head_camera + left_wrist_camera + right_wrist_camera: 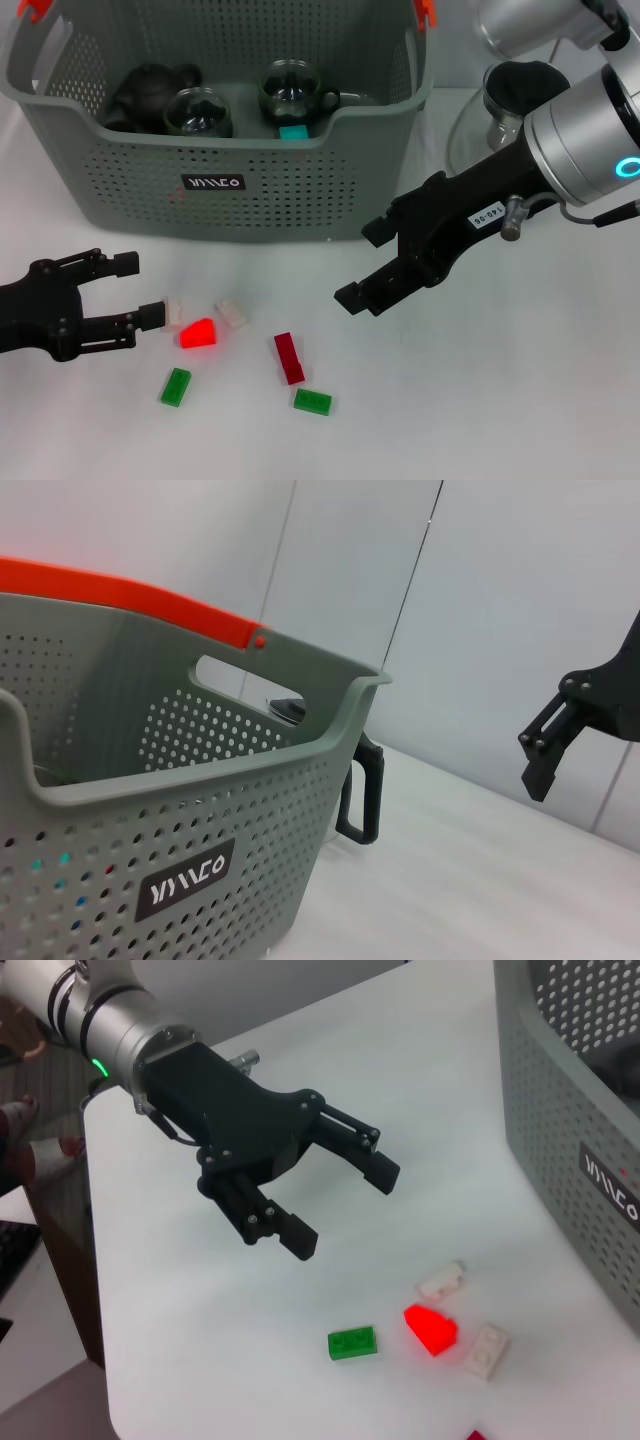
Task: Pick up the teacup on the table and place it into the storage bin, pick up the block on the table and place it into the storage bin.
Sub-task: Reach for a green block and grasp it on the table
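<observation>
While both grippers gape empty: storage bin (150, 160) with teapot (145, 90), two glass teacups (297, 92), teal block (294, 131).

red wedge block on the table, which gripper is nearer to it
Left. The open left gripper sits just beside the red wedge block, on its left. The open right gripper hangs farther off, to its right, before the bin.

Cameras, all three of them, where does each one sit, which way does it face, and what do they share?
Head: looks down from above at storage bin and loose blocks; left gripper and right gripper both show.
Left wrist: low beside the bin's front, facing along it; the right gripper shows far off.
Right wrist: looks across the table at the open left gripper.
Shared: the bin, in all three.
</observation>
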